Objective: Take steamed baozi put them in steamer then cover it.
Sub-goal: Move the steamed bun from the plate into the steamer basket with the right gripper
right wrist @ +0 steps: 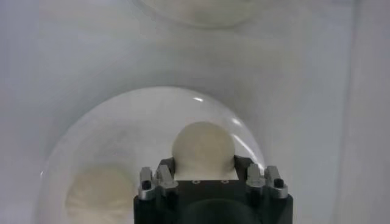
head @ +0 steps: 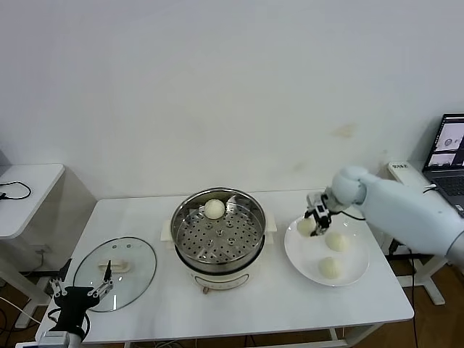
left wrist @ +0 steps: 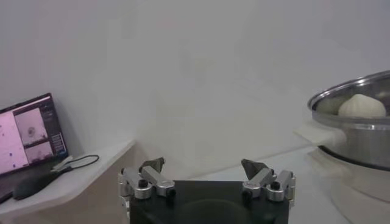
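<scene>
Left gripper (head: 92,284) spread beside cover (head: 116,272), right gripper (head: 317,220) pinching baozi (head: 307,225) over plate (head: 359,274), steamer (head: 217,233) between.

Shiny steel steamer (head: 217,232); clear glass cover (head: 114,272).

We see our right arm (head: 406,206) as a smooth white shell with a rounded joint. Both grippers, left gripper (left wrist: 207,173) and right gripper (right wrist: 203,163), have black bodies, silver finger links and dark screws.
</scene>
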Controlling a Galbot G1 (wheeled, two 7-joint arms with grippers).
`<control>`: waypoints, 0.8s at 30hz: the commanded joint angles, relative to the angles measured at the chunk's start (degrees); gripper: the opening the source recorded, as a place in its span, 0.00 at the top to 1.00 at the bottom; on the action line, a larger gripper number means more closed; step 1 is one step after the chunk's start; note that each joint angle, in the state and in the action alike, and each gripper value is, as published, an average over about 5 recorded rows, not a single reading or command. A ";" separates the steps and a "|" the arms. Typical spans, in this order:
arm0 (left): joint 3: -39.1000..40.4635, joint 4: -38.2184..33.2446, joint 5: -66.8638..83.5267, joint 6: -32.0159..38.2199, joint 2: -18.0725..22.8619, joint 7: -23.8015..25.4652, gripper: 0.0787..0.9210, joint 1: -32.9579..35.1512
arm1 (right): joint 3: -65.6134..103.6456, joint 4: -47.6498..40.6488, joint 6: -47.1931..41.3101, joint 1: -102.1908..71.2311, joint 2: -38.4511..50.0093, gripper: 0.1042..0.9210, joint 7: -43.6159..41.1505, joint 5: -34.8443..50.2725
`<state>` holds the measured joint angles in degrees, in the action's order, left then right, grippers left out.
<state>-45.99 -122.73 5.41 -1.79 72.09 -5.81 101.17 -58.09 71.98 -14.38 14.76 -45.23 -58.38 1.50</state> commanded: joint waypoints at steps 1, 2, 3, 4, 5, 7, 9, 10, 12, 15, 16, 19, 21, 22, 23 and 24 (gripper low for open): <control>0.29 -0.21 -0.05 -0.07 -0.14 -0.02 0.12 -0.16 | -9.15 8.83 -3.85 18.89 1.79 0.38 0.95 11.74; 0.31 -0.25 -0.06 -0.08 -0.17 -0.03 0.12 -0.17 | -10.30 9.55 -4.57 20.62 1.09 0.38 1.33 13.01; 0.32 -0.30 -0.06 -0.08 -0.19 -0.04 0.12 -0.15 | -11.34 10.30 -5.27 22.27 0.29 0.37 1.73 14.27; 0.32 -0.37 -0.06 -0.09 -0.20 -0.04 0.12 -0.12 | -12.35 11.03 -5.91 23.69 -0.64 0.37 2.13 15.70; 0.33 -0.45 -0.07 -0.09 -0.21 -0.05 0.12 -0.07 | -13.24 11.73 -6.63 24.94 -1.65 0.37 2.61 17.12; 0.34 -0.61 -0.08 -0.11 -0.24 -0.05 0.12 0.07 | -14.62 12.86 -8.16 26.96 -3.95 0.37 3.70 19.97; 0.30 -0.75 -0.08 -0.13 -0.28 -0.05 0.12 0.22 | -15.60 13.37 -9.83 28.19 -6.73 0.37 5.03 22.88; 0.26 -0.81 -0.06 -0.13 -0.30 -0.05 0.12 0.29 | -15.88 13.39 -10.72 28.45 -8.32 0.37 5.75 24.35; 0.13 -0.87 0.00 -0.13 -0.28 -0.06 0.12 0.40 | -15.99 12.91 -12.60 28.00 -12.12 0.37 7.52 27.28; -0.11 -0.86 0.11 -0.10 -0.09 -0.07 0.12 0.48 | -15.22 11.08 -15.41 25.60 -18.43 0.36 10.48 30.89; -0.21 -0.87 0.15 -0.10 -0.01 -0.07 0.12 0.53 | -14.99 10.33 -16.12 24.75 -20.33 0.36 11.36 31.63; -0.66 -0.90 0.31 -0.06 0.17 -0.07 0.12 0.66 | -14.59 7.52 -18.15 21.97 -25.77 0.36 13.86 33.12; -0.96 -0.89 0.50 -0.07 0.26 -0.07 0.12 0.70 | -14.24 5.56 -19.56 20.10 -28.91 0.36 15.46 33.85; -1.05 -0.87 0.61 -0.08 0.29 -0.07 0.12 0.72 | -14.06 4.64 -20.27 19.22 -30.15 0.36 16.15 34.17; -1.13 -0.88 0.70 -0.08 0.29 -0.06 0.12 0.78 | -13.90 3.70 -20.88 18.40 -31.29 0.36 16.75 34.39; -1.15 -0.91 0.79 -0.09 0.29 -0.04 0.12 0.84 | -13.79 2.86 -21.48 17.60 -32.29 0.36 17.23 34.51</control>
<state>-46.80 -123.66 6.02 -1.87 72.39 -5.87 101.95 -70.58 79.09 -29.34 34.76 -63.88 -47.39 28.79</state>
